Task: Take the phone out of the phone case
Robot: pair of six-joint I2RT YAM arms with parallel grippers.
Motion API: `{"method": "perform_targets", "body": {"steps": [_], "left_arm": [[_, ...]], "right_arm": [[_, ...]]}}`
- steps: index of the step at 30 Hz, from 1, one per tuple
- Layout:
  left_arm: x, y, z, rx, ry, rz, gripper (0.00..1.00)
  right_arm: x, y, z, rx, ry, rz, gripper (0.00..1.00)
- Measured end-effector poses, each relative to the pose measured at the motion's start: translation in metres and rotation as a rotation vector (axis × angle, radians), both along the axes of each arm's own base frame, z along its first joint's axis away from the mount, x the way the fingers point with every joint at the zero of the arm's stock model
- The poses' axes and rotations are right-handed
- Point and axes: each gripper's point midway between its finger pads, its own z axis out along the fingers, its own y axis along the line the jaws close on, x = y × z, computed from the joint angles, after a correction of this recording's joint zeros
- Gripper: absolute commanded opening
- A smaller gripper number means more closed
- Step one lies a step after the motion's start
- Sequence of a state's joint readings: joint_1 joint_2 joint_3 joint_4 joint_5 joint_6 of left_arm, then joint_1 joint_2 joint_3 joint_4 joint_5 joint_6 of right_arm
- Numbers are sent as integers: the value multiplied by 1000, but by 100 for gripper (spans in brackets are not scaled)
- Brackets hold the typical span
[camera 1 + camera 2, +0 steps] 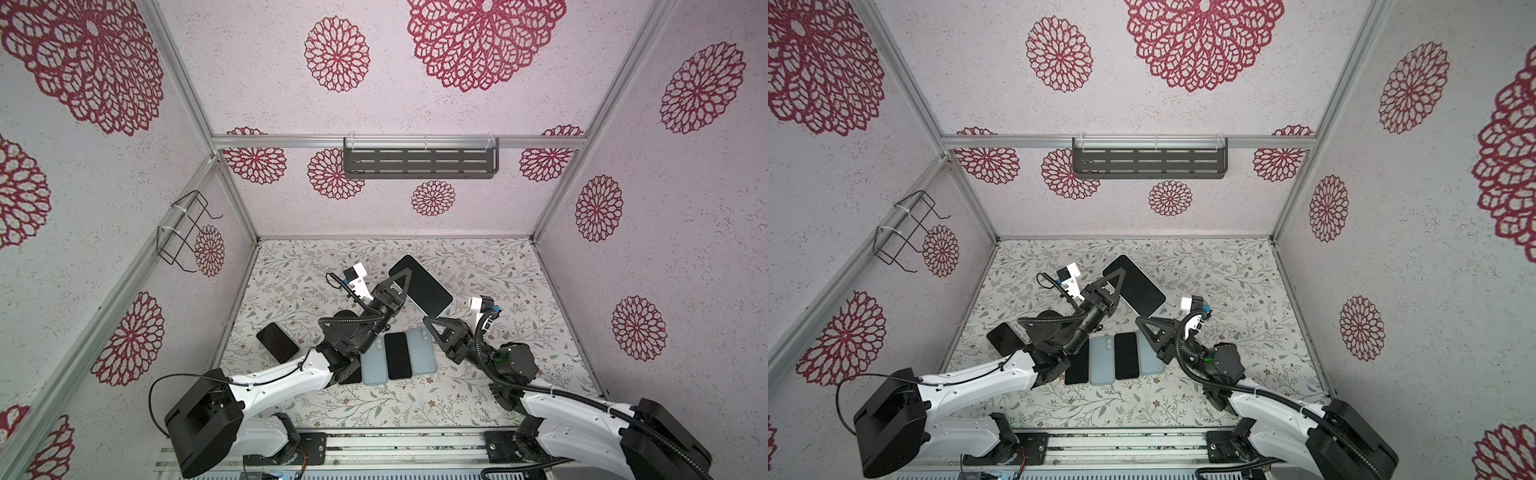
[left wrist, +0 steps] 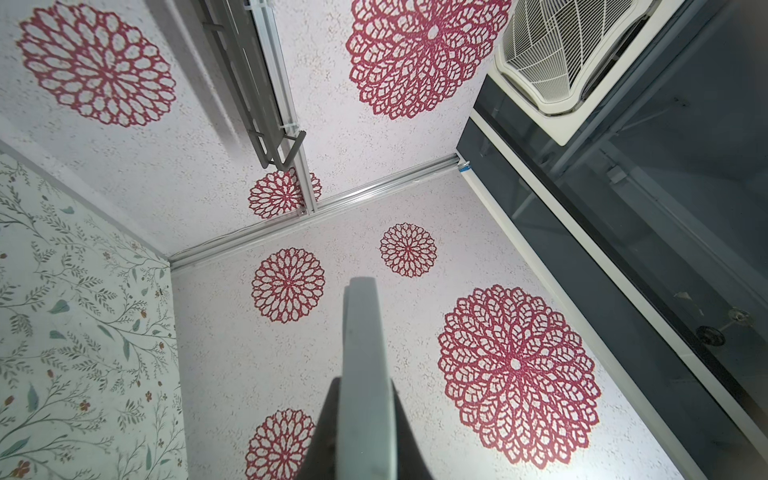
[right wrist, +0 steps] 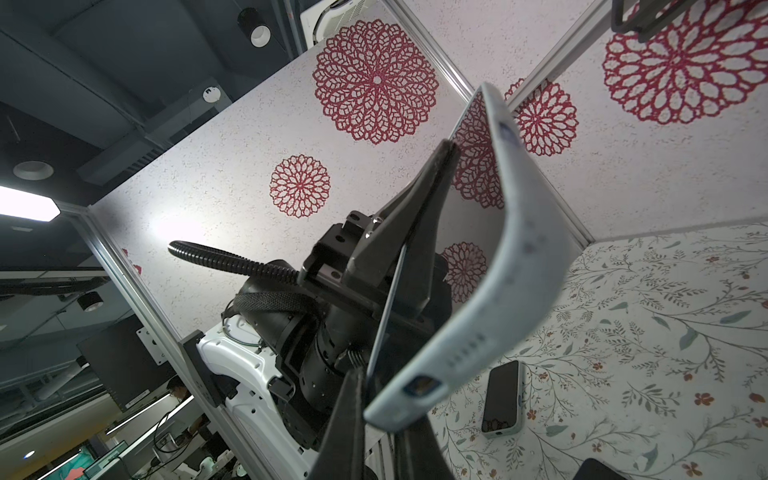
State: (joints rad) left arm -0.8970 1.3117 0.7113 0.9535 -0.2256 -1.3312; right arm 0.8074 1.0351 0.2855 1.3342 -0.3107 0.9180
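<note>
Cased phone held aloft between the two arms; open room behind and to the right.

The left gripper is clamped on the phone, which sits in its phone case, lifted clear of the counter with its screen tilted upward; the right gripper has its jaws close on either side of the case's near corner (whether they pinch it I cannot tell); beneath lie a left pale-blue back, a dark handset and a right pale-blue back in a row, crowding the low path; a lone handset lies near the left wall.
</note>
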Motion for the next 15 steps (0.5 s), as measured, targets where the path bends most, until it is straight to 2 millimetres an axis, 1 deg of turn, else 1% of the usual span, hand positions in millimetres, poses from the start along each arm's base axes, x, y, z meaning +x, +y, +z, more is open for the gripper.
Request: {"method": "perform_targets", "body": {"steps": [4,8,10,15], "left_arm": [[0,0,-1,1,5,-2,0],[2,-1,-7,13,34,-4,0],[3,-2,-7,13,50,-6,0],[5,-6,1,-7,76,-26,0]], "right_arm": [[1,0,-1,-20,-25,-16,0],[3,1,-7,-122,-93,-78,0],[4,1,-6,-183,-152,-124,0],[11,-4,-1,-331,-325,-266,0]]}}
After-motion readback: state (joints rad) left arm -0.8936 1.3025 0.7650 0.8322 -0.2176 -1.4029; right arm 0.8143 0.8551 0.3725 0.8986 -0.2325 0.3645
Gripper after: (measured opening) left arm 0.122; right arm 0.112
